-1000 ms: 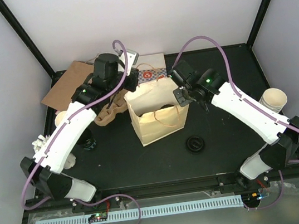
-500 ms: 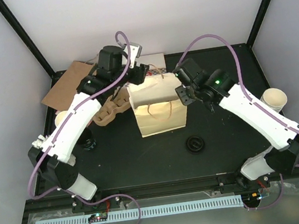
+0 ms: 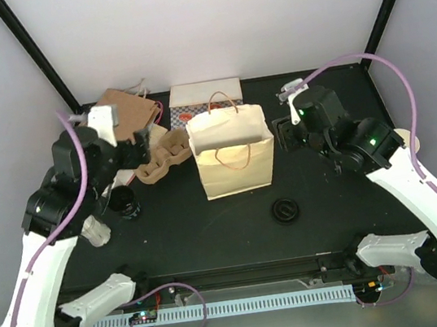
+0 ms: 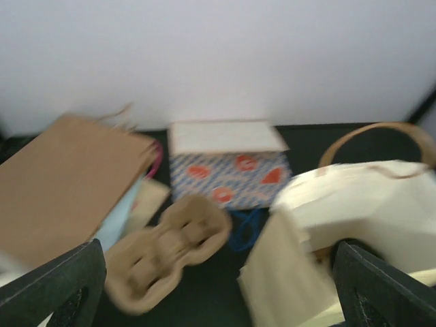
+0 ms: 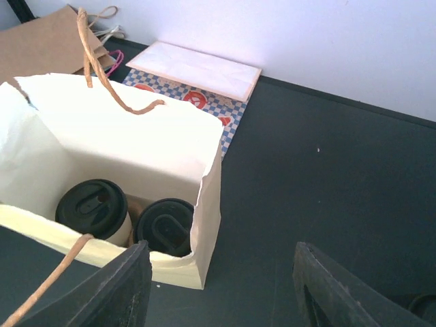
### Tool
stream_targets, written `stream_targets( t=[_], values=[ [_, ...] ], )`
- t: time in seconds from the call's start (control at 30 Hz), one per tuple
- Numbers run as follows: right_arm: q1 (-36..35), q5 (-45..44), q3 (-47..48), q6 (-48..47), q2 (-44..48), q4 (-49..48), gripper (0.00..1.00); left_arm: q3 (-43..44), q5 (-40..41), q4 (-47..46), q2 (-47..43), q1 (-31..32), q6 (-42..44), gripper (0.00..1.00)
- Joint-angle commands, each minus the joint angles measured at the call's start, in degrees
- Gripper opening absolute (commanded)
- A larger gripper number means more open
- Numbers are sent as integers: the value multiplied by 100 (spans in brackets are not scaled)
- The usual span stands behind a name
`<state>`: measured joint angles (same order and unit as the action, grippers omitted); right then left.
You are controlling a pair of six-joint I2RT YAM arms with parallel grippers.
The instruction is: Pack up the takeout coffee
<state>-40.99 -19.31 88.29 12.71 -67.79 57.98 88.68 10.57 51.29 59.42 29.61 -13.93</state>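
Two takeout coffees [image 5: 92,204] are standing inside the paper bag [image 5: 122,129]. Left gripper [image 4: 218,272], left of the bag, and right gripper [image 5: 221,272], right of it, are hanging with jaws spread, empty.

Two lidded cups [image 5: 92,204] in one bag [image 5: 122,136]

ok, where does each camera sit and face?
Top: above and behind both arms, looking down at the table; arms, left gripper, right gripper show.
Left wrist: left of the paper bag, facing the wall over the cup carrier; own open gripper at bottom.
Right wrist: right of the bag, looking down at two lidded cups inside; own gripper at bottom.
Shared: both wrists see the bag and checkered packet.
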Motion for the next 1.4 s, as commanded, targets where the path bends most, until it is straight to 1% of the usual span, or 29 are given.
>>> stream_targets(
  t=[0.0, 0.07, 0.1, 0.13, 0.2, 0.3, 0.33, 0.37, 0.4, 0.47, 0.57, 0.73, 0.93, 1.07, 1.27, 1.33, 1.37],
  values=[
    [26, 219, -281, -15, 397, -504, 59, -747, 848, 1047, -425, -795, -793, 95],
    [23, 314, -425, 9, 560, -588, 59, -910, 937, 1278, -600, -1437, -979, 97],
    [25, 345, -487, 35, 627, -619, 59, -973, 1058, 1399, -680, -1586, -1107, 98],
    [22, 424, -547, 58, 688, -639, 59, -1066, 1130, 1465, -752, -1888, -1193, 99],
    [27, 531, -664, 88, 795, -659, 59, -1342, 1144, 1500, -896, -2312, -1353, 98],
    [23, 662, -841, 108, 936, -689, 59, -1642, 1176, 1669, -901, -2756, -1683, 92],
    [29, 691, -886, 111, 973, -704, 59, -1691, 1345, 1843, -844, -2848, -1811, 89],
    [28, 721, -926, 109, 1008, -700, 59, -1716, 1457, 1932, -811, -2895, -1960, 86],
    [29, 752, -954, 105, 1032, -702, 59, -1745, 1688, 2076, -765, -2914, -2088, 85],
    [25, 784, -998, 99, 1077, -691, 59, -1836, 1871, 2225, -724, -2939, -2302, 83],
    [26, 856, -1018, 88, 1103, -692, 59, -2027, 1834, 2187, -777, -2947, -2408, 80],
    [24, 962, -1007, 82, 1101, -696, 59, -2274, 2011, 2010, -858, -3002, -2440, 72],
    [29, 969, -1066, 97, 1138, -713, 59, -2277, 1969, 1871, -667, -3147, -2428, 57],
    [23, 923, -1094, 92, 1148, -709, 59, -2351, 2100, 1836, -613, -3191, -2473, 53],
    [24, 943, -1078, 75, 1106, -700, 59, -2415, 2374, 1977, -555, -3267, -2719, 56],
    [28, 955, -1086, 82, 1090, -708, 59, -2447, 2437, 1966, -569, -3289, -2737, 55],
    [24, 963, -1086, 79, 1084, -709, 59, -2453, 2466, 1969, -577, -3294, -2740, 52]
  ],
)
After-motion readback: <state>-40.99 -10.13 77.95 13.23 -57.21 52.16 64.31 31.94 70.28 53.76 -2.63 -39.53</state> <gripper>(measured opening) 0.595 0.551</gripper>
